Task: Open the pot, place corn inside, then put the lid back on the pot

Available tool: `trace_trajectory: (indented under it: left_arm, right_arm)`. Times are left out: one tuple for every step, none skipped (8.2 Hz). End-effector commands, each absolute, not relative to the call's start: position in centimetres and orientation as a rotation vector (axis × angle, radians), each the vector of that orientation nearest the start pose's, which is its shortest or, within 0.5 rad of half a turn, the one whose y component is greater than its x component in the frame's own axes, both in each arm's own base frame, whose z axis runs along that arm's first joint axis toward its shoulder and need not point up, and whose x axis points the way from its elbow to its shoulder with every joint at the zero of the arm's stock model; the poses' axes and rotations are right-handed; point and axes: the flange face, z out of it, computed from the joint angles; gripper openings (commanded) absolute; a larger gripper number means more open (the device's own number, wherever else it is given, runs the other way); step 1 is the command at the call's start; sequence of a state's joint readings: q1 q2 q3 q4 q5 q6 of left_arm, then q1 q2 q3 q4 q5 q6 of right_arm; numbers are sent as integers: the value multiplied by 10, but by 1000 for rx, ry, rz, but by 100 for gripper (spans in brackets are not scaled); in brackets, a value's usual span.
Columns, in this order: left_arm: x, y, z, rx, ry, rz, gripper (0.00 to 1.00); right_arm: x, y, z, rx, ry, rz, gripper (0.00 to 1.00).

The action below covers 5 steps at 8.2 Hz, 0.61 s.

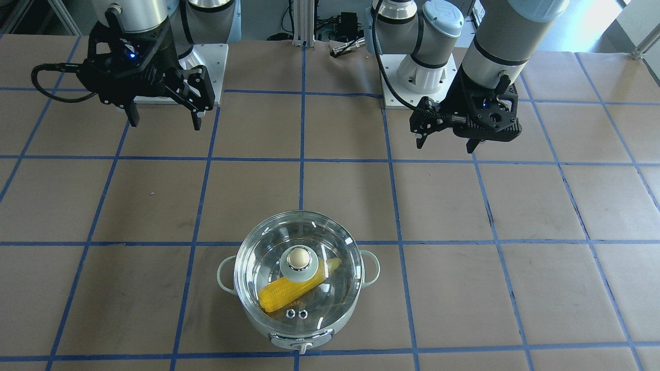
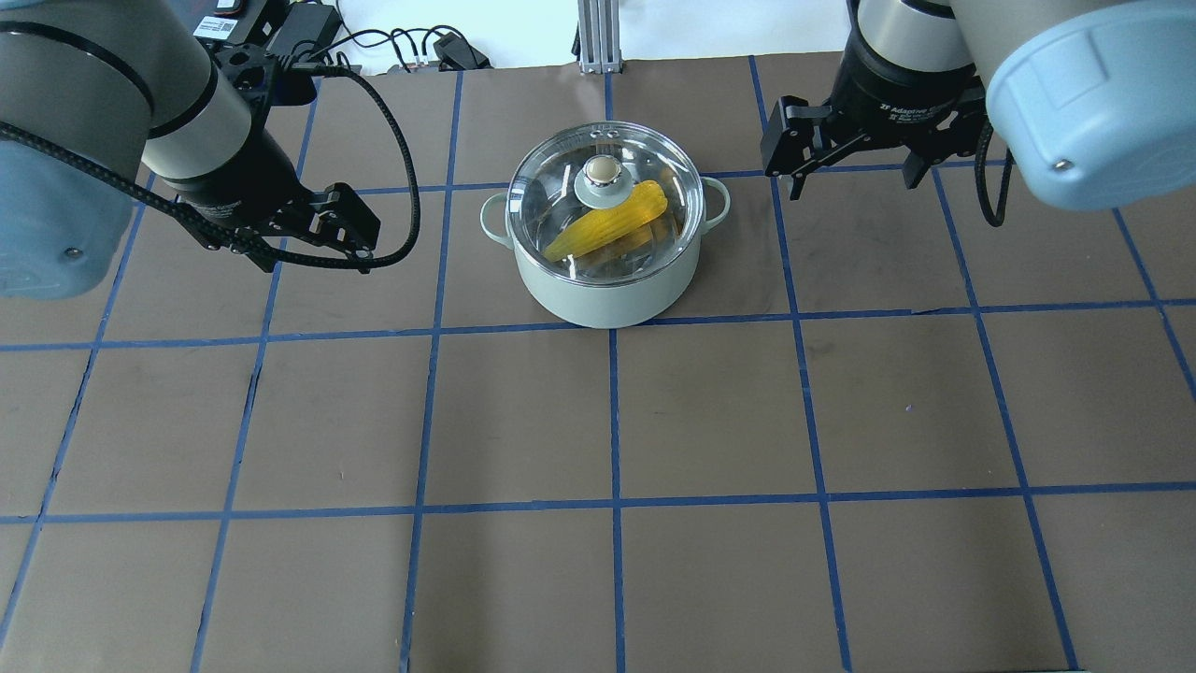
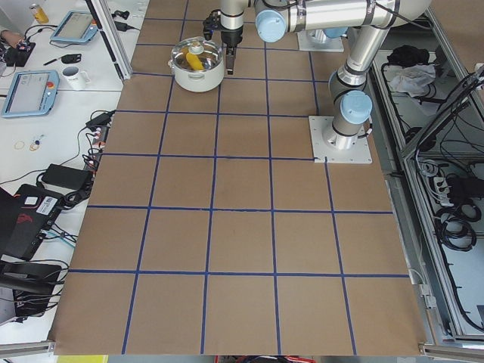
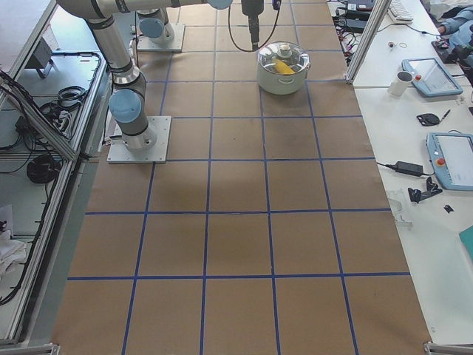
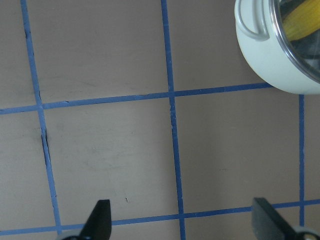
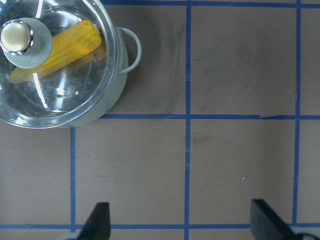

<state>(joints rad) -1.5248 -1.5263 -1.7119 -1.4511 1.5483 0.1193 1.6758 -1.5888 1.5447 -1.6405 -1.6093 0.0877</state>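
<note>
Robotics lab, not a kitchen – two industrial arms bolted to metal base plates [image 3: 361,155] [image 4: 159,151] on a big counter [image 4: 236,244] papered in brown and marked off with a blue tape grid [image 2: 614,421]. Aluminium extrusion framing [image 2: 591,33] along the edges. Side benches carry teach pendants [image 4: 453,159] [image 3: 29,92] with red stop buttons, a power brick [image 3: 64,176] and a mug [image 4: 403,83] – cable bundles [image 3: 454,227] lie on the floor behind the arms. The pot [image 2: 605,252] stands straight on the taped paper.
</note>
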Motion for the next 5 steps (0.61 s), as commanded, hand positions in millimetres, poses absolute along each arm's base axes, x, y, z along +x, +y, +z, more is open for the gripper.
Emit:
trace_trajectory:
  left_arm:
    - [-114,-479,452,117,3160,-39,100]
    - [-114,-479,453,119,3160,-42,100]
    - [-114,-479,452,112,3160,-39,100]
    - [-114,-479,452,112,3160,-39,100]
    - [-114,-479,452,112,3160,-39,100]
  right_arm:
    - [185,-481,516,-30,3114,-184,100]
    - [185,-481,515,-27,3117,-182,100]
    - [185,-482,515,-32,3117,-185,100]
    - [185,-482,515,-51,3119,-185,100]
    - [186,-481,515,-44,3115,-187,100]
